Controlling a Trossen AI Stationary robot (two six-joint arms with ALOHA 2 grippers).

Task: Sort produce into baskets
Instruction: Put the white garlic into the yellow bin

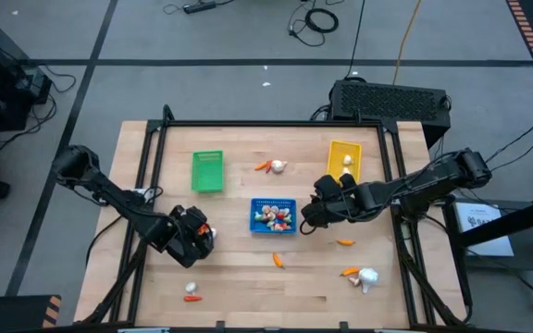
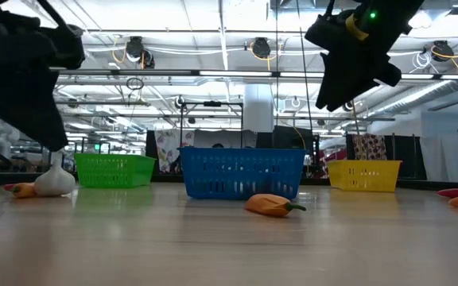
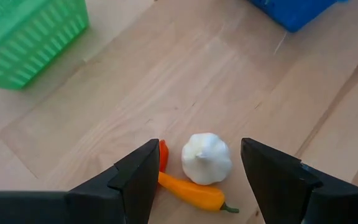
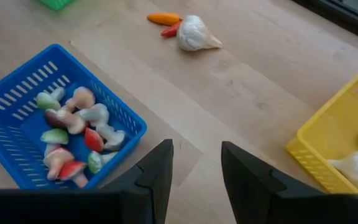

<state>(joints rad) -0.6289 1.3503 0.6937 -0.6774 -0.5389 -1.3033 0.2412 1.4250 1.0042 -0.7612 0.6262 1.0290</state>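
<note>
A white garlic bulb lies on the wooden table beside an orange pepper-like piece and a small red bit. My left gripper hovers open just above them, one finger on each side of the bulb, touching nothing. It sits near the table's left. My right gripper is open and empty, raised beside the blue basket's right end. The blue basket holds several small red, white and green pieces. The yellow basket holds garlic bulbs. The green basket stands at the far left.
Loose produce lies about. A garlic bulb and a carrot lie at the far middle, and orange pieces near the centre. More garlic lies at the near right and near left. A black frame edges the table.
</note>
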